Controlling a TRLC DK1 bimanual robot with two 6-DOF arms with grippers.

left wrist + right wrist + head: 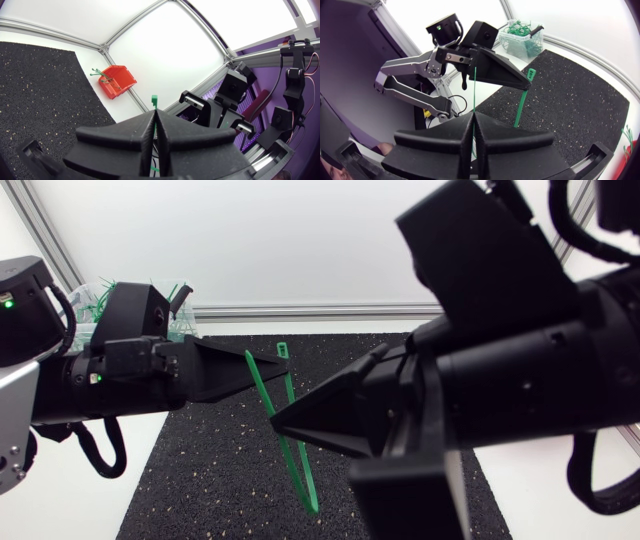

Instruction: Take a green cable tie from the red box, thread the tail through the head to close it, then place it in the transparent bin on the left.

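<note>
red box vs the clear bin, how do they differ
The red box is solid red; the clear bin is see-through. Only a few green ties poke out of the red box; the clear bin holds a tangled heap. Both stand on the white table, just off the black mat, and hold green ties.

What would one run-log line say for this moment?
left pincer: shut on thin green plastic cable tie, head end | right pincer: shut on its tail | tie bent, above black speckled mat
</note>
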